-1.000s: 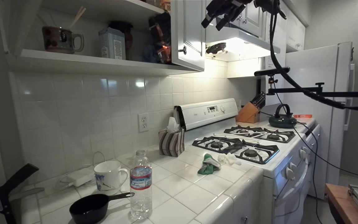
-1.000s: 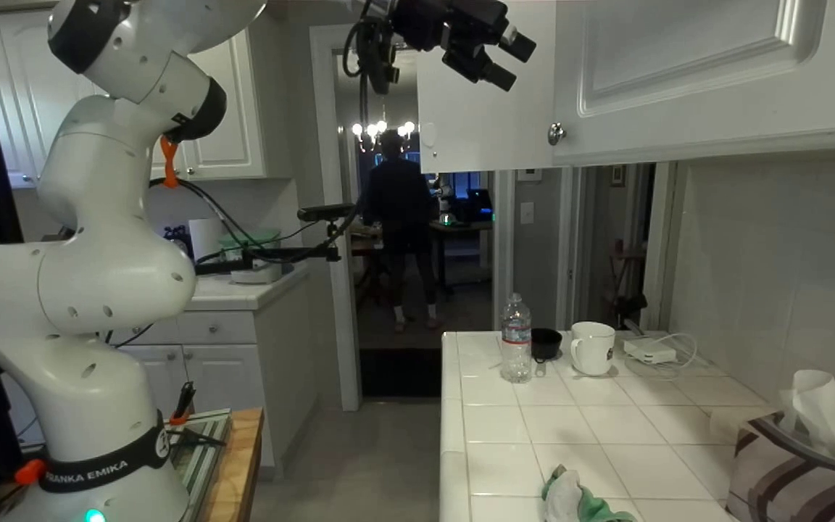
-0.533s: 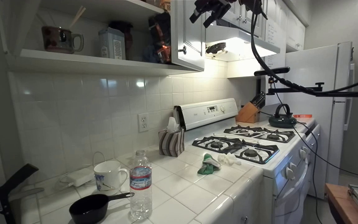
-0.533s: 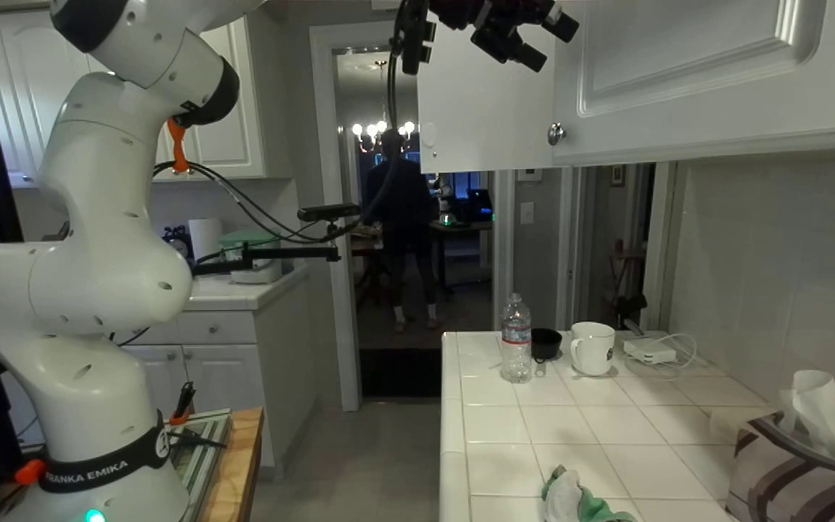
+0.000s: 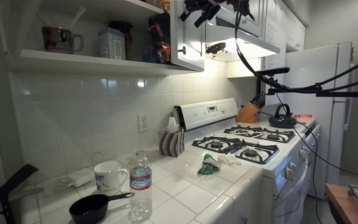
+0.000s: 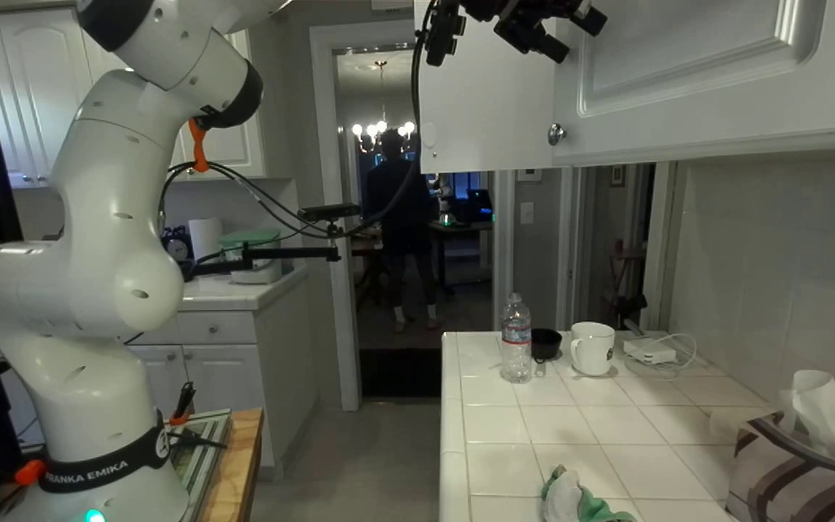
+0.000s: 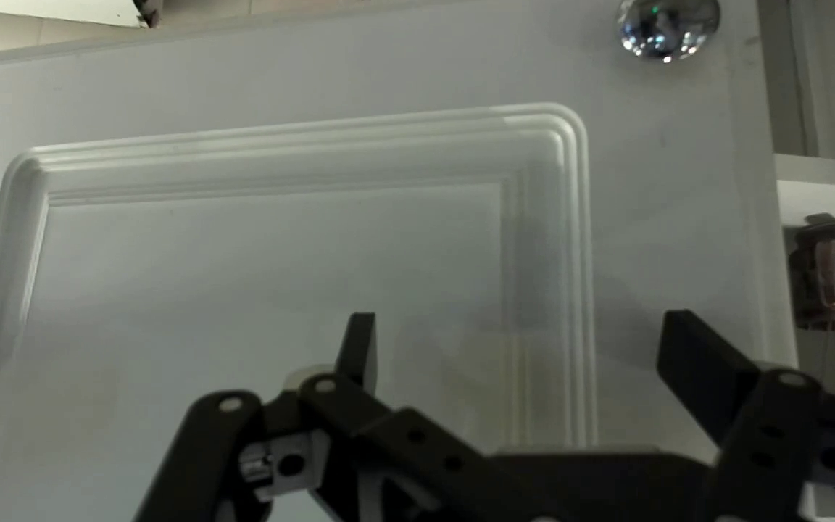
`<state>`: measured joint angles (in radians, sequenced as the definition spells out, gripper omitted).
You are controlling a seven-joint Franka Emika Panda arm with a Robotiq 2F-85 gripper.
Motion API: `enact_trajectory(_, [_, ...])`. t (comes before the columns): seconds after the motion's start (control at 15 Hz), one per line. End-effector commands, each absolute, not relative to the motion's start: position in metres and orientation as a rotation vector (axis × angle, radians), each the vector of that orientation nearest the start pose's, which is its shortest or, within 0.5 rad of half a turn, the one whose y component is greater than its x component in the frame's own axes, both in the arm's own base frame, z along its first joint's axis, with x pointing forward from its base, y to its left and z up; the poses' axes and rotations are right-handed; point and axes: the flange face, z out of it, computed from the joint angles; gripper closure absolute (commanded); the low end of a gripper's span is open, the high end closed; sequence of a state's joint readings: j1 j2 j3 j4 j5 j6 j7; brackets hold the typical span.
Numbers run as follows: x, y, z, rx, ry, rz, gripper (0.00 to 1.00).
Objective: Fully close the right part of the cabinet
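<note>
1. My Robotiq gripper (image 7: 519,333) is spread wide: in the wrist view its two fingers (image 7: 362,348) stand well apart.
2. The right cabinet door (image 7: 359,239), white with a recessed panel (image 7: 265,312), fills most of that upside-down view. Its round metal knob (image 7: 667,29) sits at the lower corner, by the free edge.
3. In both exterior views I see the gripper in front of this door, higher than the knob. From here I cannot tell whether the fingers touch the panel, but the door does not sit flush.
4. Beside the door, the lower shelf (image 5: 89,58) of the white wall cabinet (image 5: 82,69) lies open. A brown mug (image 5: 59,40) stands near the end away from the door, a grey canister (image 5: 112,43) farther along, a dark bag (image 5: 160,34) at the door end.
5. Below, on the tiled countertop (image 5: 182,197), I see a clear water bottle (image 5: 140,193) and a black measuring cup (image 5: 87,211) at the end away from the gas stove (image 5: 197,115), a white mug (image 5: 107,177) just beside the cup, a white power adapter (image 5: 80,177) by the back edge.
6. A striped tissue box (image 5: 172,143) stands at the back edge near the stove; a green-and-white cloth (image 5: 209,165) lies nearer the front edge.
</note>
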<state>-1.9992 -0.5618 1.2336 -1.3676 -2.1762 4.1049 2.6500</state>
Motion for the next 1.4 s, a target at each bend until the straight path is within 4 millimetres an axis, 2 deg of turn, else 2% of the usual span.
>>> enact_trajectory(0.0, [0.506, -0.017, 0.703, -2.811, 0.359, -1.644, 0.00])
enact_trajectory(0.07, [0.511, -0.016, 0.704, -2.803, 0.376, -1.648, 0.00])
enact_trajectory(0.13, [0.512, -0.023, 0.702, -2.796, 0.374, -1.663, 0.00])
enact_trajectory(0.27, [0.518, -0.019, 0.703, -2.793, 0.391, -1.666, 0.00])
enact_trajectory(0.47, [0.521, -0.034, 0.691, -2.840, 0.458, -1.626, 0.00])
enact_trajectory(0.6, [0.516, -0.042, 0.686, -2.853, 0.466, -1.605, 0.00])
enact_trajectory(0.67, [0.514, -0.036, 0.687, -2.867, 0.415, -1.574, 0.00])
enact_trajectory(0.73, [0.505, -0.029, 0.696, -2.890, 0.372, -1.573, 0.00])
enact_trajectory(0.93, [0.474, -0.021, 0.678, -3.044, 0.163, -1.421, 0.00])
enact_trajectory(1.2, [0.434, -0.015, 0.639, -3.227, -0.022, -1.091, 0.00])
enact_trajectory(1.33, [0.421, -0.021, 0.604, -3.243, 0.003, -0.984, 0.00])
